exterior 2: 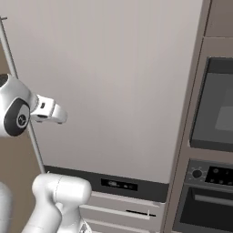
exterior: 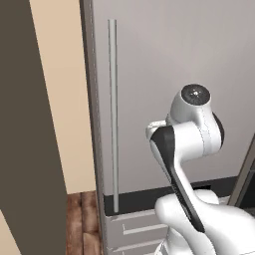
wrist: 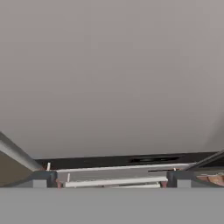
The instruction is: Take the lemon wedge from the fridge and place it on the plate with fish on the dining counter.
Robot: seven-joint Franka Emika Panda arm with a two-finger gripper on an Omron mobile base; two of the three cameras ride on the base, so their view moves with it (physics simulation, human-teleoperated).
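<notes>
fridge point(exterior: 169, 89) fills my forward view, its grey door shut, so i can't see the lemon wedge or any shelf inside. long bar handle point(exterior: 113, 114) runs down its left edge, drawer fronts point(exterior 2: 123, 214) below. gripper point(wrist: 111, 180) faces the door, jaws spread wide, holding nothing.

The fridge point(exterior: 169, 74) door is smooth matt grey metal, its handle point(exterior: 113, 114) brushed metal, the floor point(exterior: 82, 219) reddish wood.
</notes>
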